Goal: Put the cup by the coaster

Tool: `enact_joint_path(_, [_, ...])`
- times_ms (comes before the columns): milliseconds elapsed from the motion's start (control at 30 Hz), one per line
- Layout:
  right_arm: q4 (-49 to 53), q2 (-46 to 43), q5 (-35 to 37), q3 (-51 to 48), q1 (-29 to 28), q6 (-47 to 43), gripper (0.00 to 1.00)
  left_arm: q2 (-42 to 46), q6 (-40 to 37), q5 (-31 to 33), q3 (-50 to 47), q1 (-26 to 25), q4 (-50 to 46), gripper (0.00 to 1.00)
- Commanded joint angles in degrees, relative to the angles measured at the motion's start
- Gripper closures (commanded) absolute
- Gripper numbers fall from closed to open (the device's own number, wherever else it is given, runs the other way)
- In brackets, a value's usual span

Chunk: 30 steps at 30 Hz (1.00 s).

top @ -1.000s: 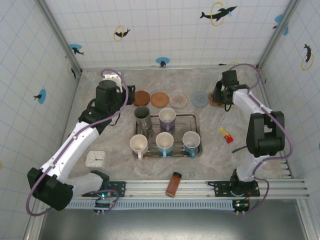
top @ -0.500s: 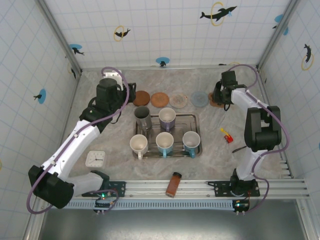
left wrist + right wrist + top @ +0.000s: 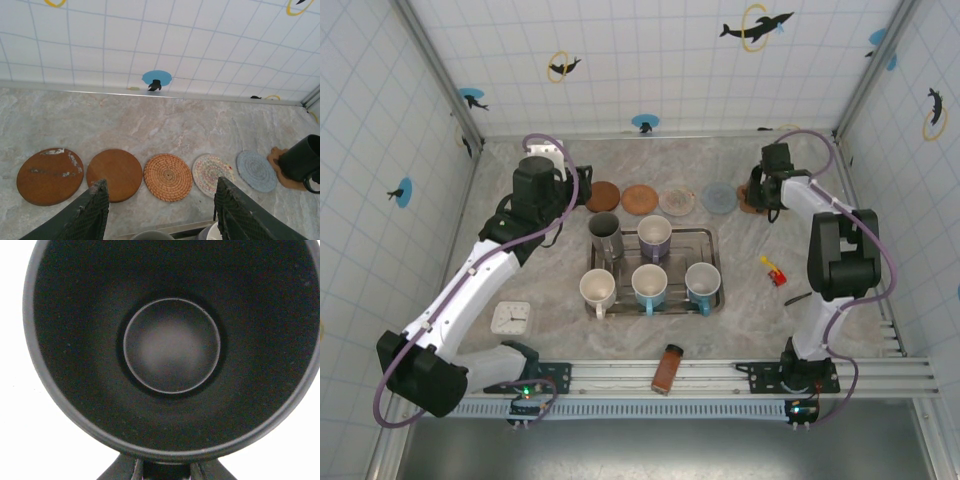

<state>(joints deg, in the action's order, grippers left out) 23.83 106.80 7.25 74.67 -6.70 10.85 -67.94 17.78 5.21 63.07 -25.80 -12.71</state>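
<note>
Marble-patterned grey table (image 3: 750, 320), seen from above, with the rectangular metal tray (image 3: 712, 240) of mugs at its middle and a row of round coasters along its far edge. My left gripper (image 3: 161, 187) hung over the far side of the tray, its two dark fingers (image 3: 95, 210) standing apart with nothing between them, facing the row of coasters. My right gripper (image 3: 767, 195) reached to the far right end of that row and was the arm at the work; the left was well apart from it, the whole row lying between. The glossy black ceramic mug (image 3: 300, 160) sat directly below my right wrist, mouth up and its long axis about upright, so that I looked straight down onto its round floor (image 3: 171, 346). My right fingers (image 3: 125, 471) were closed in on what I judged to be the mug's handle, at the near edge of the rim. The mug overlapped the irregular brown cork coaster (image 3: 287, 181), just beyond the blue-grey woven one (image 3: 255, 170); I could not tell whether its base rested there or hung above. The coming release therefore turned on the mug standing on that coaster.
</note>
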Motion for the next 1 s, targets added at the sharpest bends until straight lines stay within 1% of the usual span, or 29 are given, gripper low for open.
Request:
enact_joint_path(0, [-5.1,0.0,0.2,3.9,-0.2,-0.4,1.00,-0.3,-1.1,0.3,2.1,0.0,1.0,0.43])
enact_joint_path(567, [-4.3,0.0,0.8,3.7,-0.7,0.0,1.00,0.1,-1.2,0.2,1.7,-0.2,0.9,0.43])
enact_joint_path(600, [-4.1,-0.3,1.0,3.5,-0.9,-0.1,0.98,0.3,-1.2,0.2,1.9,-0.2,0.8,0.43])
enact_joint_path(633, [-4.2,-0.5,1.1,3.3,-0.9,-0.1,0.93,0.2,-1.2,0.2,1.7,-0.2,0.6,0.43])
enact_joint_path(700, [-4.3,-0.9,1.2,2.8,-1.1,-0.1,0.89,0.4,-1.2,0.3,1.6,-0.3,0.5,0.43])
enact_joint_path(800, [-4.1,-1.4,1.4,2.5,-1.3,-0.1,0.77,0.7,-1.2,0.3,1.5,-0.2,0.5,0.43])
enact_joint_path(967, [-3.2,-2.2,1.9,2.5,-1.5,0.0,0.64,1.6,-1.2,0.4,1.1,-0.2,0.3,0.43])
